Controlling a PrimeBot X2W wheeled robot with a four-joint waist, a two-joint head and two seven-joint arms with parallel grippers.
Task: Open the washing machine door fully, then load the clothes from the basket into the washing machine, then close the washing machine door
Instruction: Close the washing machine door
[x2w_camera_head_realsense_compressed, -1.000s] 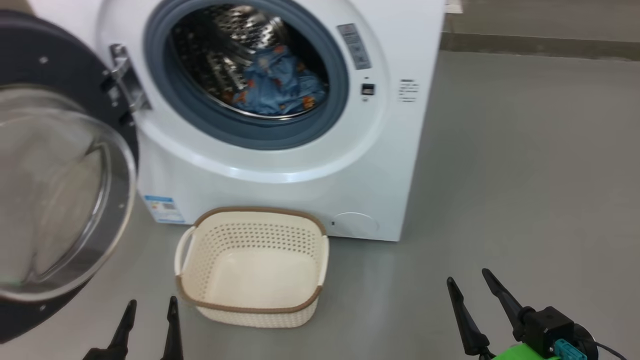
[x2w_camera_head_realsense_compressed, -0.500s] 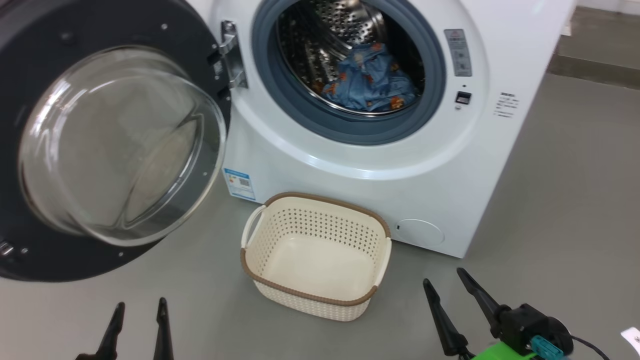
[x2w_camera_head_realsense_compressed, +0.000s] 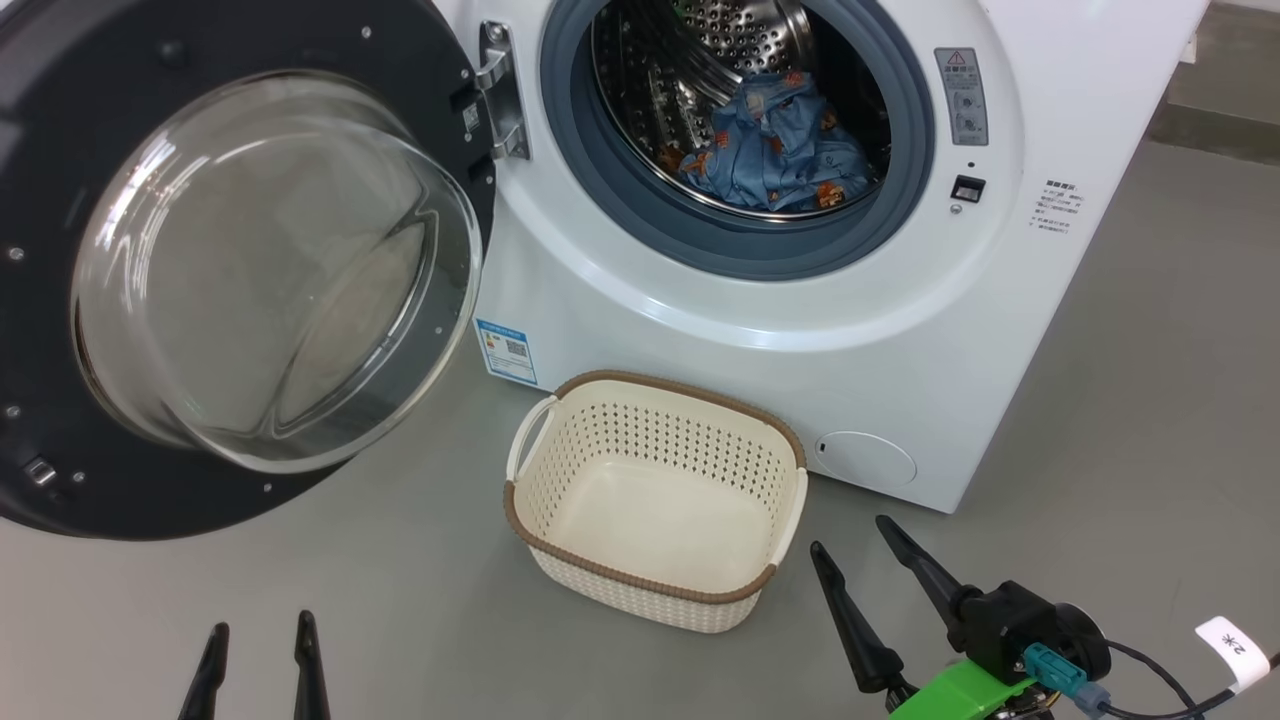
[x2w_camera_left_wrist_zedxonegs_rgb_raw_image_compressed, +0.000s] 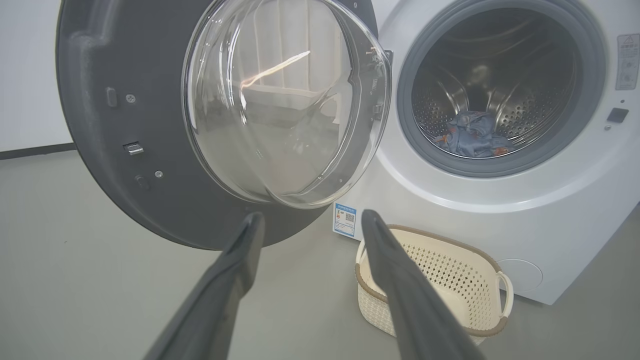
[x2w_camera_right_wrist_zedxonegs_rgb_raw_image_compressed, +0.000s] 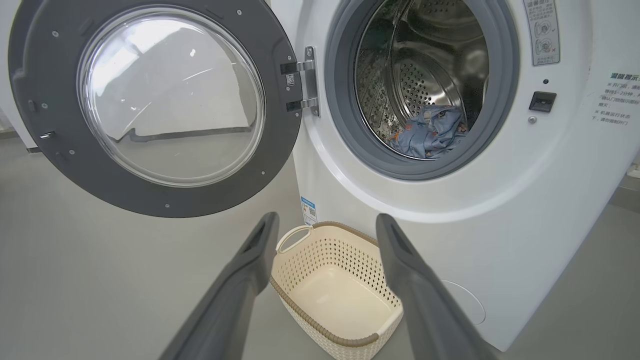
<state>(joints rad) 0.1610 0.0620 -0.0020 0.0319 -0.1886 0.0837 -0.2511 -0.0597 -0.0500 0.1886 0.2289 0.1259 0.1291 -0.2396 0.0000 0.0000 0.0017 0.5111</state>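
The white washing machine (x2w_camera_head_realsense_compressed: 900, 340) stands with its door (x2w_camera_head_realsense_compressed: 60, 330) swung wide to the left, glass bowl bulging outward. Light-blue clothes (x2w_camera_head_realsense_compressed: 775, 150) with orange figures lie inside the steel drum, also seen as clothes (x2w_camera_right_wrist_zedxonegs_rgb_raw_image_compressed: 427, 132) and clothes (x2w_camera_left_wrist_zedxonegs_rgb_raw_image_compressed: 472, 135). The cream basket (x2w_camera_head_realsense_compressed: 540, 470) sits on the floor before the machine, nothing in it; basket (x2w_camera_right_wrist_zedxonegs_rgb_raw_image_compressed: 295, 295), basket (x2w_camera_left_wrist_zedxonegs_rgb_raw_image_compressed: 492, 300). My left gripper (x2w_camera_head_realsense_compressed: 258, 628) is open at the lower left, below the door. My right gripper (x2w_camera_head_realsense_compressed: 848, 535) is open at the lower right, just right of the basket. Neither holds anything.
Grey floor (x2w_camera_head_realsense_compressed: 1150, 400) spreads to the right of the machine and in front of the basket. A blue label (x2w_camera_head_realsense_compressed: 505, 350) and a round cap (x2w_camera_head_realsense_compressed: 866, 458) mark the machine's lower front. A cable with a white tag (x2w_camera_head_realsense_compressed: 1232, 640) trails from my right wrist.
The head camera has turned left, so the whole scene shifted right and more of the door came into view. Both grippers stay open; door, basket and clothes have not moved.
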